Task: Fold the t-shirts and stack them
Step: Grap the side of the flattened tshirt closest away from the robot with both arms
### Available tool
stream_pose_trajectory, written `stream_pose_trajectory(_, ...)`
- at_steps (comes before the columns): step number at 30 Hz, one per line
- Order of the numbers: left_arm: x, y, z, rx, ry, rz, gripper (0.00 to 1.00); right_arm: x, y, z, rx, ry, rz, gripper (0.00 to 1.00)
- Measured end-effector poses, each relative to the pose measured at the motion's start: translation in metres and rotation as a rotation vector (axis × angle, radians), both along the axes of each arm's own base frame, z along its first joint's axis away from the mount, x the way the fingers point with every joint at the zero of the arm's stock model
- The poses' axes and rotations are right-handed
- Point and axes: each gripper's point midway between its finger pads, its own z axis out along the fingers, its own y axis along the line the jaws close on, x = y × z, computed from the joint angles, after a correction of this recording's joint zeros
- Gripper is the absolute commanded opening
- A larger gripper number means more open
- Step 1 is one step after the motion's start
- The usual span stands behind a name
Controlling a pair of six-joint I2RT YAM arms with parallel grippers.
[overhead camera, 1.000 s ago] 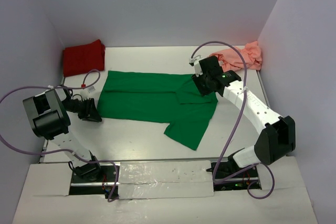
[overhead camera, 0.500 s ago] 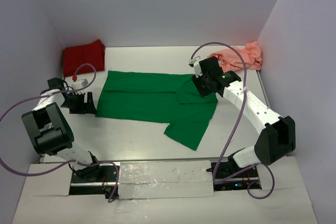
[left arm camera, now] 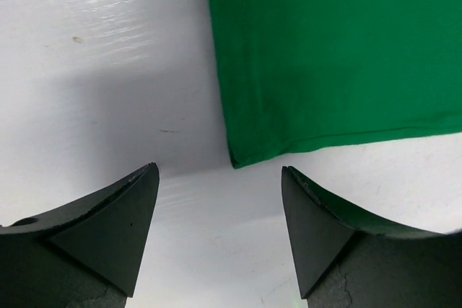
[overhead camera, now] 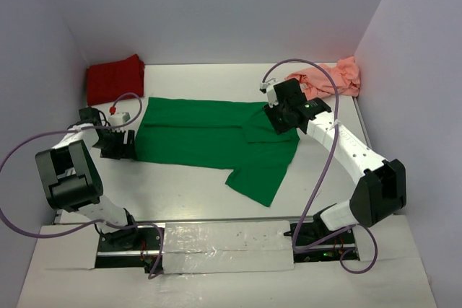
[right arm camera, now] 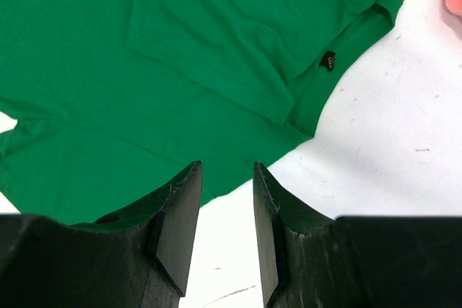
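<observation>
**Legible Markings**

No text, number or sign can be read. A small dark label [right arm camera: 328,60] sits at the neck edge of the green t-shirt [right arm camera: 216,70]; its orange print is too small to read.

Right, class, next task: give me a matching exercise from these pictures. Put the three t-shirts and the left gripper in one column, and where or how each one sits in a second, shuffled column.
Column 1
1. green t-shirt
2. dark red t-shirt
3. salmon pink t-shirt
4. left gripper

Column 2
A. crumpled in the far right corner
B. open, low over the table, facing a corner of the green hem
C. spread out in the middle
D. folded in the far left corner

Pairs: 1-C, 2-D, 3-A, 4-B
</observation>
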Motion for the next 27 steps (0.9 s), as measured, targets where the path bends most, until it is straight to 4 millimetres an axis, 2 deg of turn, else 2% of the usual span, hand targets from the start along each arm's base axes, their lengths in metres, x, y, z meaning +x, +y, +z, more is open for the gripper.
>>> stream_pose_trajectory(10, 0.01, 0.008, -0.002, 0.041, -0.035, 0.029, 0.77, 0.0, 0.0, 0.0, -0.001, 0.001, 0.003, 0.42)
stream_pose_trajectory(27, 0.02, -0.006, -0.003, -0.036, -0.064, -0.005, 0.74, -0.002, -0.001, -0.004, -0.004, 0.008, 0.002, 0.42)
